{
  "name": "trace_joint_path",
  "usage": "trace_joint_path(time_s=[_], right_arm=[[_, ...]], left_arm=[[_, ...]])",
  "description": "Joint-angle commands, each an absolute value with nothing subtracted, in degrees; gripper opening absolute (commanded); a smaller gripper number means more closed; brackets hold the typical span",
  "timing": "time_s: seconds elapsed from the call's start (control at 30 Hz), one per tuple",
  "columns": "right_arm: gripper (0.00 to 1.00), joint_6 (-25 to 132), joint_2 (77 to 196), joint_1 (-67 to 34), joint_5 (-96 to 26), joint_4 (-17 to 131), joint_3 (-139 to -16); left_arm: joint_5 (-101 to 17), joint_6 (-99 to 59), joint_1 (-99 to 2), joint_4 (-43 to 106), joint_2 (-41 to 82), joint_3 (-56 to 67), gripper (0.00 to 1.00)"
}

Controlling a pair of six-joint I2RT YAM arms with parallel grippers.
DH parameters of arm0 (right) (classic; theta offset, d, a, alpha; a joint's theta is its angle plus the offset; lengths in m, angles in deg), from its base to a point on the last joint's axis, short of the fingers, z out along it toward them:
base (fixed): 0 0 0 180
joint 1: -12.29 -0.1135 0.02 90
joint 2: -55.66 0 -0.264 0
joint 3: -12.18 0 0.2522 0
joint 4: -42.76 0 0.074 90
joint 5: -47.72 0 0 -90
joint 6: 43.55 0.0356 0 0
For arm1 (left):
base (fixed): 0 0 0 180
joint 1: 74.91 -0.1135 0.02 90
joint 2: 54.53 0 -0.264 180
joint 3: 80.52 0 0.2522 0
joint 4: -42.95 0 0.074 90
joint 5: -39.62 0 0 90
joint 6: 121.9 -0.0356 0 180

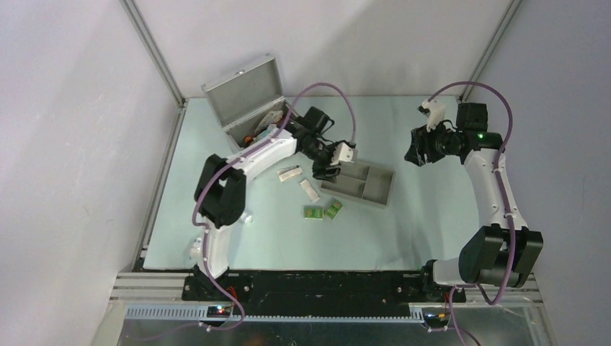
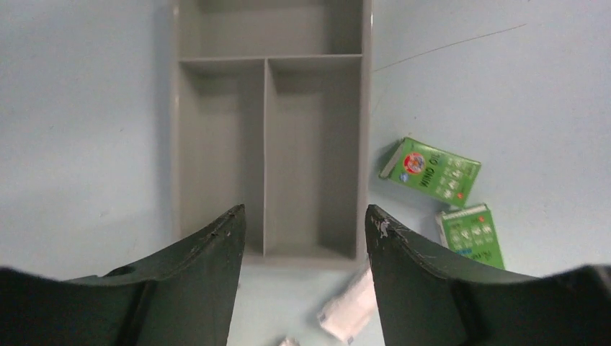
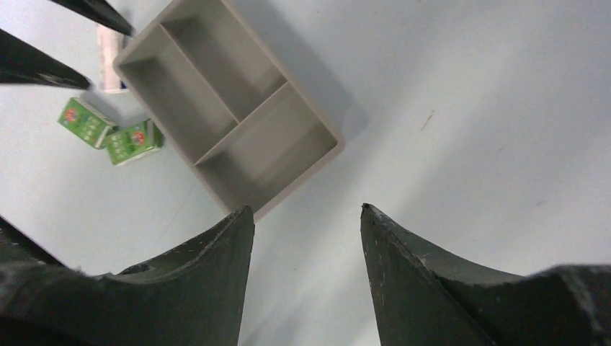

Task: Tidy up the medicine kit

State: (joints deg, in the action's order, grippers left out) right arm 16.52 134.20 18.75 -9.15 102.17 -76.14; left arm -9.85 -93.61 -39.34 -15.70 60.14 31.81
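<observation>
From above, the medicine kit (image 1: 245,97) stands with its lid up at the desk's (image 1: 432,216) far left corner. The left gripper (image 1: 326,171) hangs at the left end of a grey tray (image 1: 375,189) mid-desk. The right gripper (image 1: 416,151) hangs well apart, toward the far right.

In the left wrist view, the jaws are spread with nothing between them, over the tray's end. Two green boxes (image 2: 431,171) and a white packet (image 2: 349,306) lie beside it.

In the right wrist view, the jaws are spread and empty above bare desk.
</observation>
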Motion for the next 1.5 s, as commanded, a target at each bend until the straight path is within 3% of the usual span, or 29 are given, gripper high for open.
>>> trace_joint_path(time_s=[0.0,0.23,0.4,0.67,0.87,1.1,1.23,1.47], right_arm=[[0.60,24.0,131.8,18.9,-5.3,101.2,-75.9],[0.58,25.4,130.5,19.1,-2.5,100.0,-74.9],[0.57,26.3,130.0,19.8,-1.0,99.2,-74.5],[0.56,24.9,130.2,22.3,0.1,99.3,-74.5],[0.55,24.8,130.9,23.4,0.7,99.5,-74.5],[0.55,24.4,132.3,23.7,0.0,99.7,-74.5],[0.54,24.5,133.2,24.1,-0.6,100.2,-74.5],[0.54,24.6,134.2,25.1,-2.5,99.0,-75.4]], left_arm=[[-11.3,-97.1,-37.2,-14.3,65.3,36.3,0.64],[-19.8,-94.8,-33.1,-14.3,73.4,44.2,0.54],[-27.0,-93.6,-31.7,-14.3,78.0,49.5,0.53],[-31.6,-101.9,-29.8,-18.3,78.5,47.2,0.52],[-33.8,-105.7,-29.2,-20.3,78.9,46.5,0.34],[-31.9,-106.8,-29.2,-22.1,78.7,47.0,0.23],[-28.8,-106.7,-29.9,-22.1,78.5,48.6,0.03],[-18.9,-97.2,-33.4,-22.1,75.8,58.1,0.00]])
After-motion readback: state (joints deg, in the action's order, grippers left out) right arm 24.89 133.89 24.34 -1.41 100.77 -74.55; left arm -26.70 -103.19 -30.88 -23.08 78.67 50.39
